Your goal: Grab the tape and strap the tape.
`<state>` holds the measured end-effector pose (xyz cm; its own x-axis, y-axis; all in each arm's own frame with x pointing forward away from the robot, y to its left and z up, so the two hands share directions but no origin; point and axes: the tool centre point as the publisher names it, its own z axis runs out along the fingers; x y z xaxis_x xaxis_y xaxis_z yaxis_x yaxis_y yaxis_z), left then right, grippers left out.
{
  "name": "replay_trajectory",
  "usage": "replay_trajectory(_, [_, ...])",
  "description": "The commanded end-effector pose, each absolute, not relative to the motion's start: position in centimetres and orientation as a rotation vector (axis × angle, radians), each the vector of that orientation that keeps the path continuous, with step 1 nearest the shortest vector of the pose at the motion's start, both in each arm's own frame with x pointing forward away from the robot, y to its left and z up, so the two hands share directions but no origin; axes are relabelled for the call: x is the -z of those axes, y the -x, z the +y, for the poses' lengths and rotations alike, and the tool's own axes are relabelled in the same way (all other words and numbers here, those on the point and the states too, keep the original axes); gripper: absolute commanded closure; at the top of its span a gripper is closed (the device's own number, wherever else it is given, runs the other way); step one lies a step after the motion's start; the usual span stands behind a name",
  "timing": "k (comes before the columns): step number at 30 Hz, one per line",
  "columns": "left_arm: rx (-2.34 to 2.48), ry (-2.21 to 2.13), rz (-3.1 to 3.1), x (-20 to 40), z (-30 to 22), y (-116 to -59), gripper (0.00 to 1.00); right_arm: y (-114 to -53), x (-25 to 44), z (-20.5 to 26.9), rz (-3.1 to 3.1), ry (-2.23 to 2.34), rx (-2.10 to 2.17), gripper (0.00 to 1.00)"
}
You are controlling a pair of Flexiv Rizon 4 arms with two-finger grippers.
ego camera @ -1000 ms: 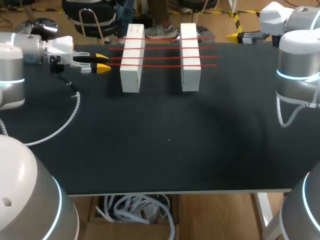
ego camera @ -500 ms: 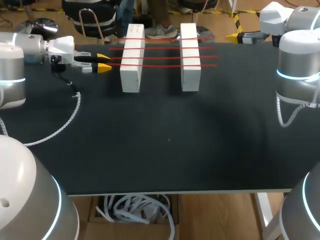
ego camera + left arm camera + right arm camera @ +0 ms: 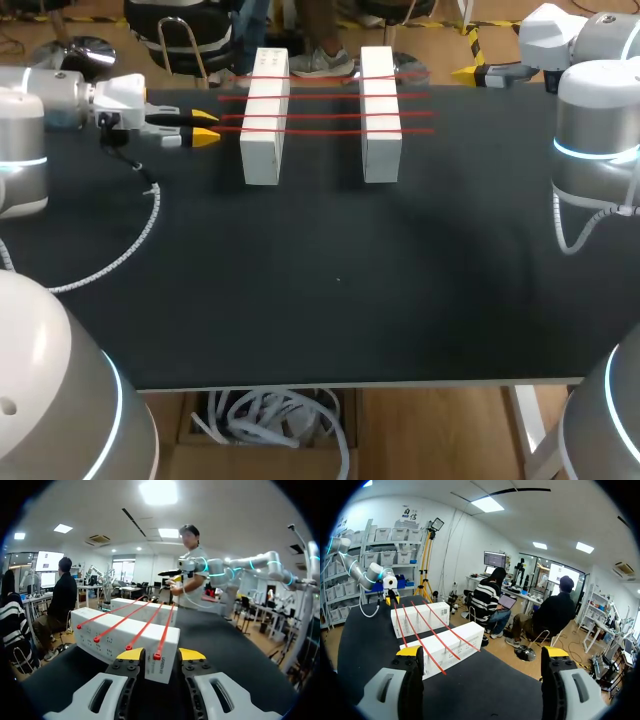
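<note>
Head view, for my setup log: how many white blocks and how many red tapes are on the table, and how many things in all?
White blocks: 2
Red tapes: 4
Total: 6

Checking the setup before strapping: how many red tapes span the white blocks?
4, all stretched parallel across both white blocks: farthest tape, second tape, third tape, nearest tape. None seems hidden.
</note>
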<state>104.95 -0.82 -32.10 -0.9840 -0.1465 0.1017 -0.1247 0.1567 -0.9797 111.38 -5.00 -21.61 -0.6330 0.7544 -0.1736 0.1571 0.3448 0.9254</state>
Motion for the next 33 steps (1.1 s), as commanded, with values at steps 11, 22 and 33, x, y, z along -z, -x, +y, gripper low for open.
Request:
replay_trajectory(11, [2.025,0.264,2.372,32.33,-0.95,-105.24,0.74,-111.38,21.61,-5.0,2.013,-0.793,-1.291,0.0])
replay_trajectory(22, [2.023,0.253,2.382,32.25,-0.96,-105.17,0.84,-111.38,21.61,-5.0,2.013,-0.793,-1.291,0.0])
replay_trajectory(33, [2.027,0.245,2.384,32.13,-1.13,-105.23,1.0,-111.38,21.61,-5.0,2.013,-0.793,-1.291,0.0])
